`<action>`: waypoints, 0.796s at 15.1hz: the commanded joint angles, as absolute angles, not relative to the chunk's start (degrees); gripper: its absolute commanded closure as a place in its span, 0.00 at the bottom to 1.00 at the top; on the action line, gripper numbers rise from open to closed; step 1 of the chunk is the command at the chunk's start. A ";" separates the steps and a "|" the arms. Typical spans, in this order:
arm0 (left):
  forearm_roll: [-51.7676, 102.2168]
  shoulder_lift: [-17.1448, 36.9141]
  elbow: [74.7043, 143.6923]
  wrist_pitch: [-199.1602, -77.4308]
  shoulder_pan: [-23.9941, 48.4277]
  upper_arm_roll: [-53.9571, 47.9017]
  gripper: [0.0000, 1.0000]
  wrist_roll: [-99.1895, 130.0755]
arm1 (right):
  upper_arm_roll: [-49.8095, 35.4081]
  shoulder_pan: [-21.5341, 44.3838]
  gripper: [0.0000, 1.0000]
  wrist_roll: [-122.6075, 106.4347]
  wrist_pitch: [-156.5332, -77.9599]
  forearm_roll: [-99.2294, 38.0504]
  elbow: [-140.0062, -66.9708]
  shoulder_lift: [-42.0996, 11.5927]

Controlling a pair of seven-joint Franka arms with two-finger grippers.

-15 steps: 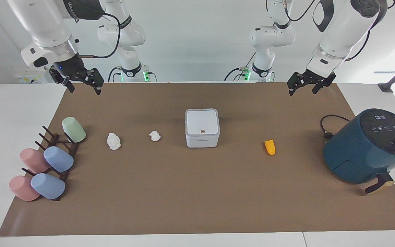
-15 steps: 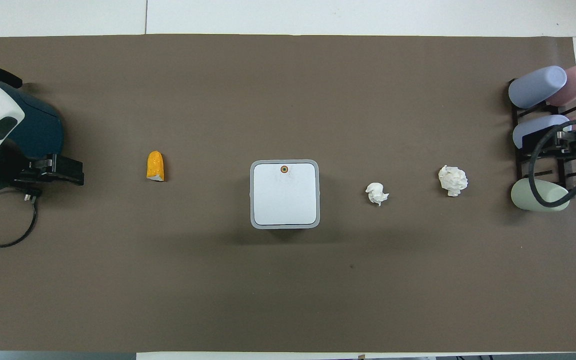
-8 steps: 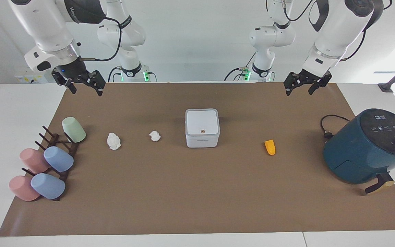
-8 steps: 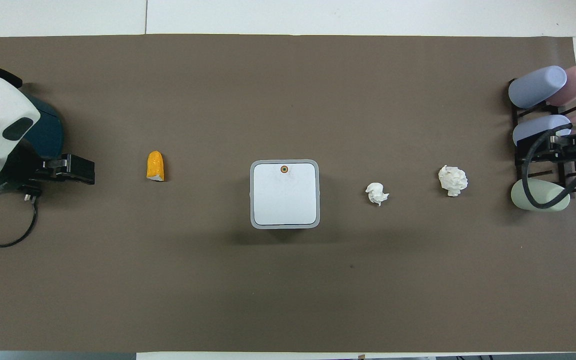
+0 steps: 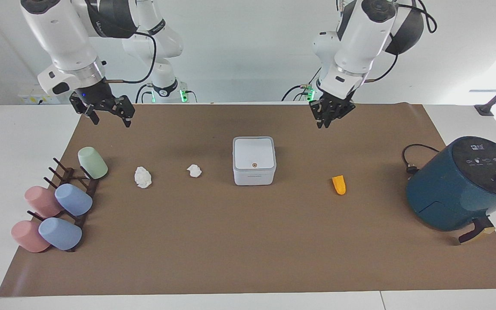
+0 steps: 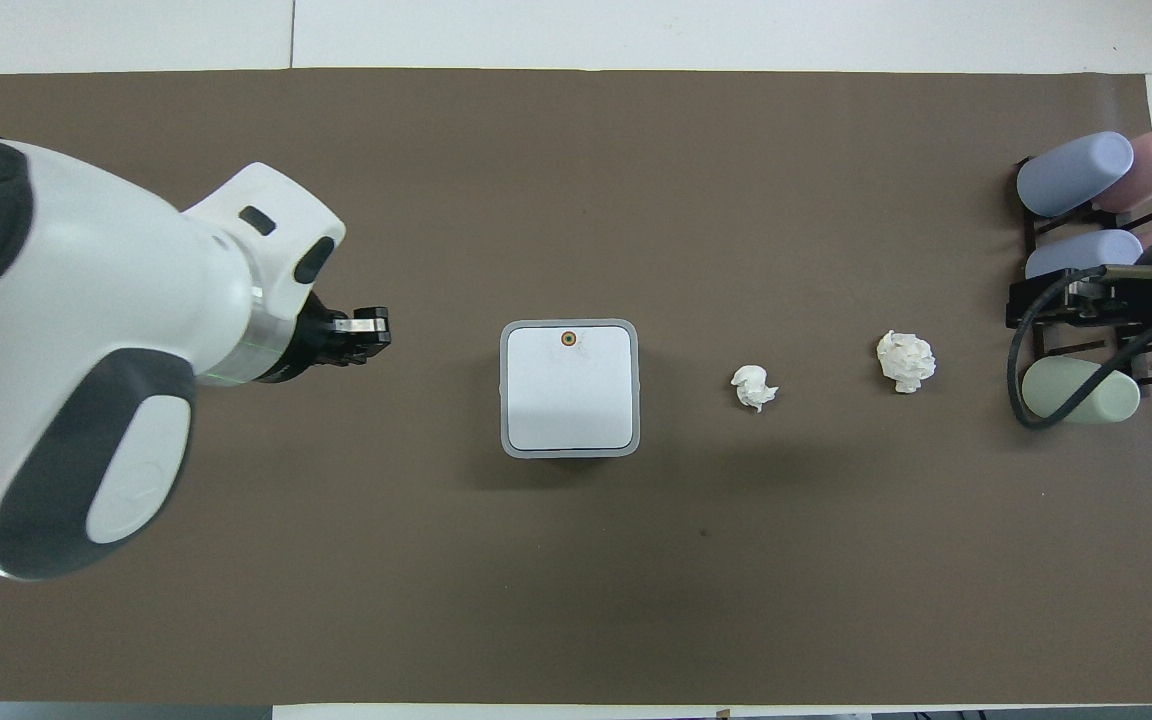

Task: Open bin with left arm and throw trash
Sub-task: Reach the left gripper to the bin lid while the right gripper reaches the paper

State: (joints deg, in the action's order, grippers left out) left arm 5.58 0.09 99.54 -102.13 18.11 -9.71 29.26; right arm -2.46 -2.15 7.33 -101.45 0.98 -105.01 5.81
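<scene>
The white-grey bin (image 5: 254, 160) (image 6: 569, 388) stands mid-mat, its lid down and its round button (image 6: 568, 338) on the edge farther from the robots. Two white paper wads (image 5: 143, 177) (image 5: 194, 170) lie beside it toward the right arm's end. The orange trash piece (image 5: 339, 184) lies toward the left arm's end; in the overhead view my left arm hides it. My left gripper (image 5: 324, 121) (image 6: 368, 330) hangs shut and holds nothing, over the mat beside the bin. My right gripper (image 5: 110, 120) hangs open and holds nothing, over the mat's end near the cup rack.
A dark teal air fryer (image 5: 463, 185) with a black cord (image 5: 411, 159) stands at the left arm's end. A dark rack (image 5: 73, 193) with several pastel cups (image 6: 1076, 175) stands at the right arm's end.
My left arm has swung from over the mat's end by the air fryer toward the bin, and its gripper has gone from open to shut. My right gripper has come down slightly, still open.
</scene>
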 commanded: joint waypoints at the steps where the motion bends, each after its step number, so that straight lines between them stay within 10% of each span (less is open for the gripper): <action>1: 6.24 11.56 90.29 -102.65 25.20 -8.70 1.00 37.58 | -2.72 -2.29 0.00 6.50 -109.75 0.62 -114.94 9.76; 12: 6.42 19.51 91.58 -116.71 30.49 -8.79 1.00 41.84 | -2.72 -3.34 0.00 -1.38 -136.22 0.62 -129.19 -0.17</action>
State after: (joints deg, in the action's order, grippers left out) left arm 5.91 18.90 89.96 -113.62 28.72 -9.55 41.93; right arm -2.45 -2.03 3.57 -133.15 0.98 -126.89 -0.15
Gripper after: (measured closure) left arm 0.991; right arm 0.000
